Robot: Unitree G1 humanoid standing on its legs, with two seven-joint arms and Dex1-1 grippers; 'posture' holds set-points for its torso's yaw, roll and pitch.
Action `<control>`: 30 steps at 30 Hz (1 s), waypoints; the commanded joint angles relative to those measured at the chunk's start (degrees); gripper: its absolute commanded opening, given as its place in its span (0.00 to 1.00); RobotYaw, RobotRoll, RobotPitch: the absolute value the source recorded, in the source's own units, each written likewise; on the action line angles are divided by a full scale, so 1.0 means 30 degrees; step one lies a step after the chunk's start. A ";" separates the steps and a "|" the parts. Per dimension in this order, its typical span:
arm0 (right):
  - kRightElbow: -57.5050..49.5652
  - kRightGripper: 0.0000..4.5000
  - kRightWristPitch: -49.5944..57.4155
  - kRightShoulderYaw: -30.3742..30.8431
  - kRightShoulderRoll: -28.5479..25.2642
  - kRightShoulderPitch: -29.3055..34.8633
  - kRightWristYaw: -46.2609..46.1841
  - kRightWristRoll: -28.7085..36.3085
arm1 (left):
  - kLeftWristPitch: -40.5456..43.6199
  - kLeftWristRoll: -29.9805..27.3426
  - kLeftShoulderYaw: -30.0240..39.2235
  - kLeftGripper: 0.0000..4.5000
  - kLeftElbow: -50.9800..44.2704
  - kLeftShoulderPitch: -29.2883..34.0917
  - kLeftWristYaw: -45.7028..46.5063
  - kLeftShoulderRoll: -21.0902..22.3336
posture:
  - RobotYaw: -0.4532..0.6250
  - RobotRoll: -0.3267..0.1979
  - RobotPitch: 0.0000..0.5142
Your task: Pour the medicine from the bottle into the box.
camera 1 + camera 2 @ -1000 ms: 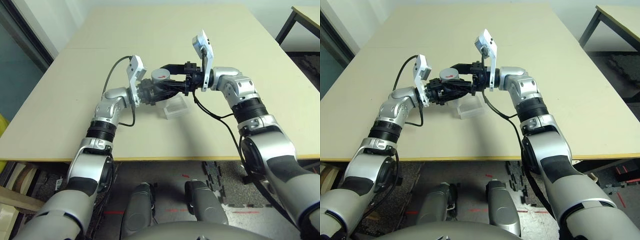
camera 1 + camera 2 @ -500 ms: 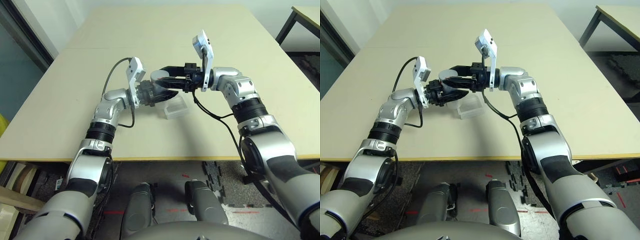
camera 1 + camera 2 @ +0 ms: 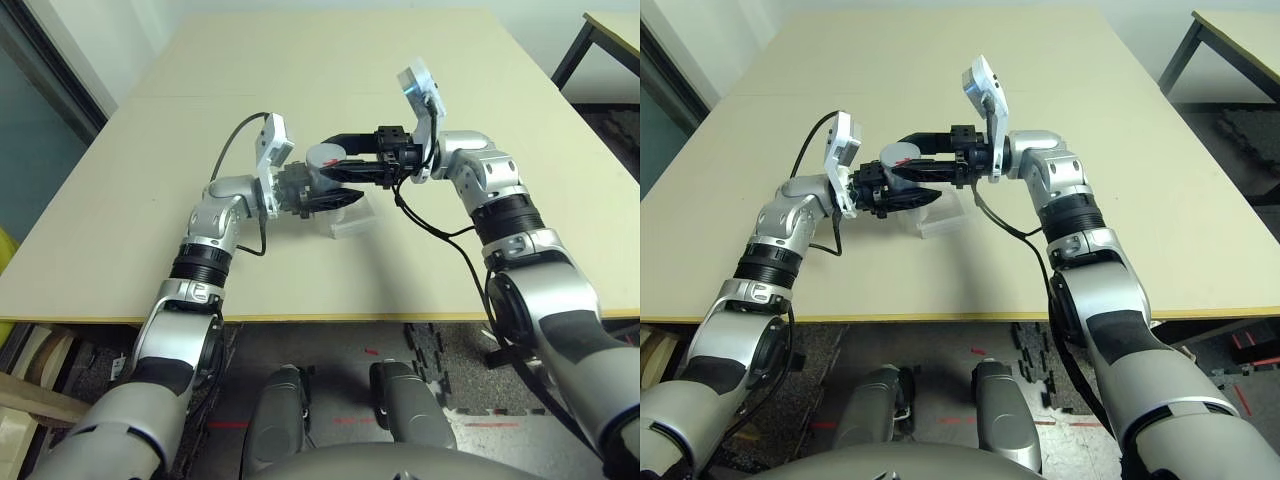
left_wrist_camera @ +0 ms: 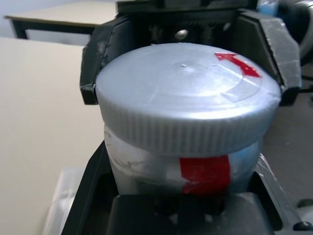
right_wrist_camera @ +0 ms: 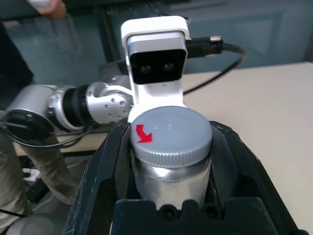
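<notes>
A: Nearest parts?

B: Left arm (image 3: 150,370) and right arm (image 3: 575,310), silver with black bands, reaching over the near edge of the counter (image 3: 120,250).

A: And on the counter?

B: Box (image 3: 355,224), clear and shallow, partly beneath the left tool (image 4: 183,166).

A: State of that tool?

B: Clenched on the lower body of the bottle (image 5: 171,183), a black finger to either side. Bottle upright between the two arms, above the counter, beside and partly over the box in the eye views.

A: Markings?

B: Red patch (image 4: 205,171) on the body; red arrow (image 5: 143,134) on the grey, ridged cap (image 5: 171,128). Cap on the bottle.

A: Right tool (image 5: 170,134)?

B: Clenched as well, fingers flanking the bottle at cap level. Whether gripping cap alone or neck too, impossible to tell.

A: Above the tools?

B: One white-and-silver camera (image 5: 155,61) on the left wrist, another camera (image 3: 420,90) on the right, each with a black cable.

A: Farther off?

B: Second table (image 3: 618,28), pale-topped and dark-legged, well apart from the counter; also part of a person, with light trousers (image 5: 9,171) and a hand (image 5: 55,10) near something white.
</notes>
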 commanded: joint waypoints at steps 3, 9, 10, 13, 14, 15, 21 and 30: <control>-0.2286 0.57 -0.0641 0.2263 0.0626 -0.0055 0.2704 0.1771 | 0.1375 -0.0279 0.0103 0.60 0.0291 0.0186 0.0727 0.0030 | 0.26 0.62 0.18; -0.0990 0.74 -0.0950 0.1381 0.1175 -0.0508 0.2561 0.1129 | 0.1751 -0.0573 0.0031 0.60 -0.0349 0.0504 0.0678 -0.0007 | 0.26 0.62 0.19; -0.0781 0.79 -0.0972 0.1247 0.1225 -0.0543 0.2390 0.1036 | 0.1837 -0.0644 0.0004 0.60 -0.0485 0.0580 0.0677 0.0003 | 0.26 0.62 0.19; -0.0120 1.00 -0.0943 0.0803 0.1360 -0.0651 0.1838 0.0754 | 0.2143 -0.0870 -0.0082 0.60 -0.0905 0.0817 0.0640 0.0012 | 0.26 0.62 0.19; 0.0087 1.00 -0.0919 0.0653 0.1399 -0.0691 0.1687 0.0693 | 0.2255 -0.0941 -0.0108 0.60 -0.1049 0.0892 0.0623 0.0007 | 0.26 0.62 0.19; 0.0226 1.00 -0.0908 0.0542 0.1433 -0.0723 0.1612 0.0638 | 0.2338 -0.0991 -0.0126 0.60 -0.1153 0.0944 0.0621 0.0006 | 0.26 0.62 0.19; 0.1030 1.00 -0.0876 -0.0021 0.1487 -0.0950 0.1120 0.0445 | 0.2551 -0.1077 -0.0216 0.60 -0.1423 0.1061 0.0689 -0.0011 | 0.26 0.62 0.19; 0.1943 1.00 -0.1262 -0.0482 0.1311 -0.1228 0.0337 -0.0136 | 0.2172 -0.0954 -0.0274 0.60 -0.1012 0.0947 0.0660 0.0180 | 0.26 0.62 0.19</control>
